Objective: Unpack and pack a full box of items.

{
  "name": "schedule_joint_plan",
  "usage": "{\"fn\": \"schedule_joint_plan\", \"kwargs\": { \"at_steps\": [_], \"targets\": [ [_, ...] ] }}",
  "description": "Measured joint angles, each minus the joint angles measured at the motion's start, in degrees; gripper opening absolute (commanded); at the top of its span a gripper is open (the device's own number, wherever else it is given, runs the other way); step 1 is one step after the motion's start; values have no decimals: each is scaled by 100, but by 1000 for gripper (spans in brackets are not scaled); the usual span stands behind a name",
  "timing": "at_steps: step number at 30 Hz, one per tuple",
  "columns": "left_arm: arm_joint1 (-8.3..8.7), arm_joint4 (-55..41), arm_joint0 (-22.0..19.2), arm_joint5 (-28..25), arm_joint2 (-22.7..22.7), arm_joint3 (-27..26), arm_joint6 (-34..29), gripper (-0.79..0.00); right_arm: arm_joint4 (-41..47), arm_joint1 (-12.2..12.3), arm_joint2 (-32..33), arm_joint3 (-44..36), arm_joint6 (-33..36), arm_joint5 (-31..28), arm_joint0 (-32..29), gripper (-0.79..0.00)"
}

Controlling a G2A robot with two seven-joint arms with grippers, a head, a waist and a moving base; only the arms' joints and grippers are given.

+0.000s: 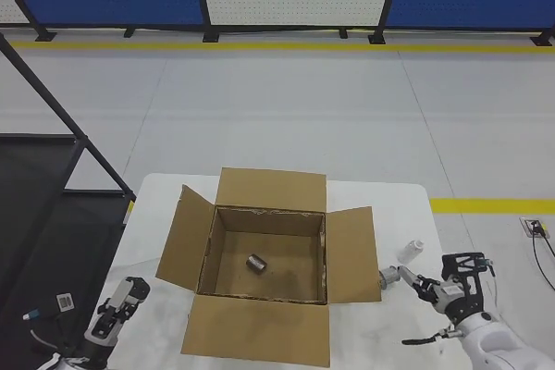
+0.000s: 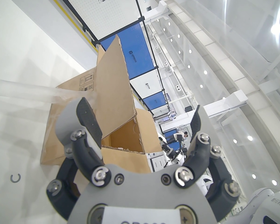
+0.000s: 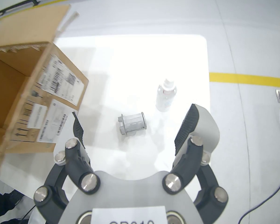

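Note:
An open cardboard box (image 1: 264, 264) stands mid-table with all flaps spread; one small dark cylinder (image 1: 256, 265) lies on its floor. To the right of the box, on the white table (image 1: 388, 199), lie a grey cylindrical part (image 1: 388, 276) (image 3: 132, 124) and a small white spray bottle (image 1: 410, 250) (image 3: 165, 96). My right gripper (image 1: 418, 282) (image 3: 134, 111) is open just right of the grey part, which sits between the fingers' line, apart from them. Off the box's front left corner, my left gripper (image 1: 132, 290) (image 2: 141, 104) is open and empty, facing the box (image 2: 112, 89).
A black metal rack (image 1: 37, 203) stands close to the table's left edge. A cable and a floor socket (image 1: 535, 228) are on the floor to the right. Bare table surface lies left of the box and behind the bottle.

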Motion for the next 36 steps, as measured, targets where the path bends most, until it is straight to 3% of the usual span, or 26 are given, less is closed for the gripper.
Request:
{"fn": "schedule_joint_plan", "kwargs": {
  "at_steps": [6,12,19,25,36],
  "targets": [
    [0,-168,24,-64,-25,34,-18,0,-674,20,-658,-1120,27,-331,-21,0],
    [5,-416,70,-177,-184,115,1,0,-1123,-8,-1950,-1061,779,-586,959,0],
    [15,-772,153,-301,-477,275,-25,0,-675,-257,-3611,681,1922,-407,3158,0],
    [26,-1089,208,-332,-707,389,-130,0,89,-606,-4760,2577,2238,-344,4745,0],
    [21,-1299,290,-406,-833,494,-269,0,866,-1531,-6636,5485,2039,-285,6422,0]
  ]
}}
